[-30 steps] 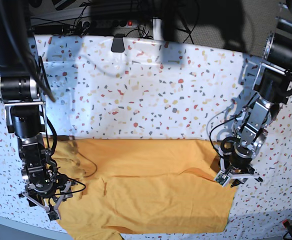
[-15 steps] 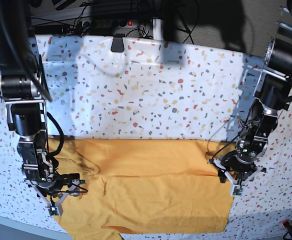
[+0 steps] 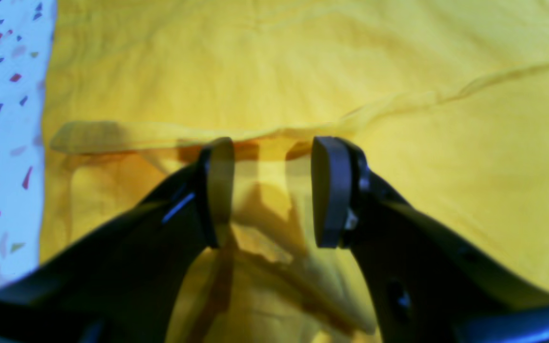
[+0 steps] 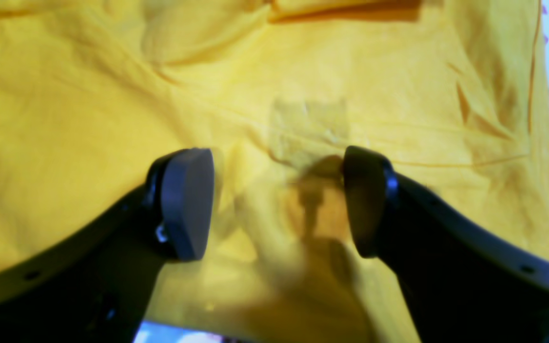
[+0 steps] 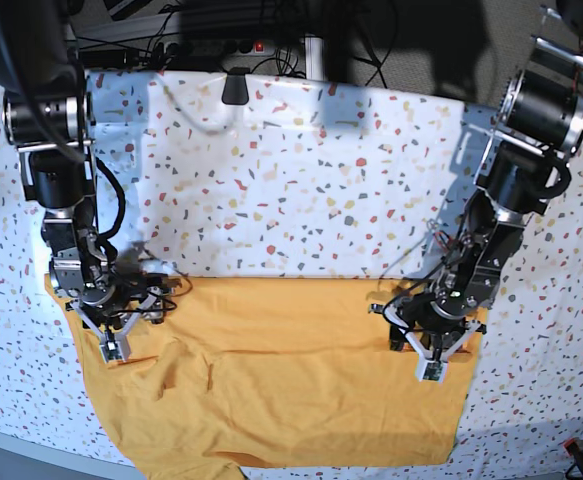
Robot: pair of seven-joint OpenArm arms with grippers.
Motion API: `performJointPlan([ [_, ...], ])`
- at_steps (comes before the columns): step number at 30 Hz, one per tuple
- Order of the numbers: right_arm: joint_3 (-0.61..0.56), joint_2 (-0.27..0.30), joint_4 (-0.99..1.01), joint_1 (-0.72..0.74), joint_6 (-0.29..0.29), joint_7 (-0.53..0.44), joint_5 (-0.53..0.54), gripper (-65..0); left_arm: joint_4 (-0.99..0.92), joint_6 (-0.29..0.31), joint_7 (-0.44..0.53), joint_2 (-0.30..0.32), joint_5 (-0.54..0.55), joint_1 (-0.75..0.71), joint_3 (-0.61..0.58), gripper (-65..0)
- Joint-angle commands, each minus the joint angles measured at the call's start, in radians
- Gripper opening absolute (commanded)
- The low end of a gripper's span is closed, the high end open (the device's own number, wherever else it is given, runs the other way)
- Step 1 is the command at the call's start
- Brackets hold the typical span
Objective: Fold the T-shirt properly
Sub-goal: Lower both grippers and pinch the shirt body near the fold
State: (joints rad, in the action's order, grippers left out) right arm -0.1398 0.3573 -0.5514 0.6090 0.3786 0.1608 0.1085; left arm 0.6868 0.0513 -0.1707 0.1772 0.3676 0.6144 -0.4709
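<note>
both my claws have swung inward over the large mustard-yellow cotton t-shirt (image 5: 281,375) lying on the speckled table cover (image 5: 301,170); left claw (image 3: 272,190) and right claw (image 4: 277,207) hover released, poised to pinch its far edge.

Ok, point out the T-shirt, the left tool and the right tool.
T-shirt (image 5: 291,390), base view, flat middle of the cloth.
Left tool (image 3: 272,190), left wrist view, gap between the open fingertips.
Right tool (image 4: 277,202), right wrist view, gap between the open fingertips.
</note>
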Motion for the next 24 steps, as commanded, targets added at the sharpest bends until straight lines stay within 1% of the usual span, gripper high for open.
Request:
performJointPlan([
  [1,0.003,0.013,-0.013,0.019,0.004,0.003,-0.003,-22.9,0.013,-0.011,0.022,0.005,0.0,0.018,0.008,-38.8],
  [6,0.003,0.013,-0.013,0.005,0.004,0.005,-0.003,-22.9,0.013,-0.017,0.052,0.006,0.0,-0.022,0.016,-38.8],
  [10,0.003,0.014,-0.013,0.002,0.004,0.028,-0.003,-22.9,0.013,-0.017,0.052,0.003,0.0,-0.045,0.08,-38.8],
  [12,0.003,0.014,-0.014,-0.001,0.004,0.039,-0.003,-22.9,0.013,-0.017,0.035,0.004,0.0,-0.053,0.128,-38.8],
  [15,0.003,0.014,-0.018,-0.01,0.005,0.04,-0.003,-22.9,0.013,-0.011,-0.019,0.004,0.0,-0.065,0.208,-38.8],
  [17,0.003,0.014,-0.032,-0.021,0.005,0.041,-0.003,-22.9,0.013,0.017,-0.064,0.006,0.001,-0.072,0.251,-38.8],
  [20,0.003,0.014,-0.07,-0.047,0.005,0.048,-0.002,-22.9,0.013,0.093,-0.1,0.01,0.0,-0.081,0.285,-38.8],
  [22,0.003,0.014,-0.093,-0.065,0.005,0.057,0.002,-22.9,0.013,0.116,-0.127,0.008,0.001,-0.085,0.287,-38.8],
  [24,0.003,0.014,-0.122,-0.09,0.005,0.073,0.004,-22.9,0.013,0.122,-0.161,0.008,0.001,-0.089,0.287,-38.8],
])
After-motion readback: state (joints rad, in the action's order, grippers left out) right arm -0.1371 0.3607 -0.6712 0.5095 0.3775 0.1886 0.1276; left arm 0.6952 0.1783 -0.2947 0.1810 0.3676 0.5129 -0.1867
